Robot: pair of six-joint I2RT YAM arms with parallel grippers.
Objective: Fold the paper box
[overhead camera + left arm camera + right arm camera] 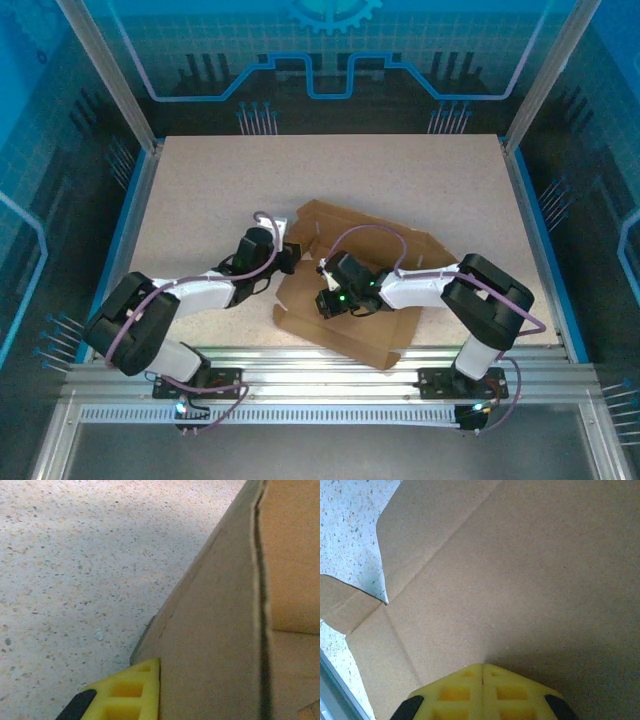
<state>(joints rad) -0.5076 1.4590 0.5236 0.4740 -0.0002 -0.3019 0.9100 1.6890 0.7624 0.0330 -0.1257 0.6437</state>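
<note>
The paper box lies as a brown die-cut sheet near the table's front edge, partly raised at the back left. My left gripper is at that raised left side. In the left wrist view a standing cardboard panel runs straight into the left gripper; one yellow finger lies flat against it and the other is hidden behind it. My right gripper is over the middle of the sheet. Seen from the right wrist, its jaws are shut together with the tips on a flat creased panel.
The speckled table is bare behind and to the left of the box. An aluminium rail runs along the front edge just below the sheet. Blue side walls border the table.
</note>
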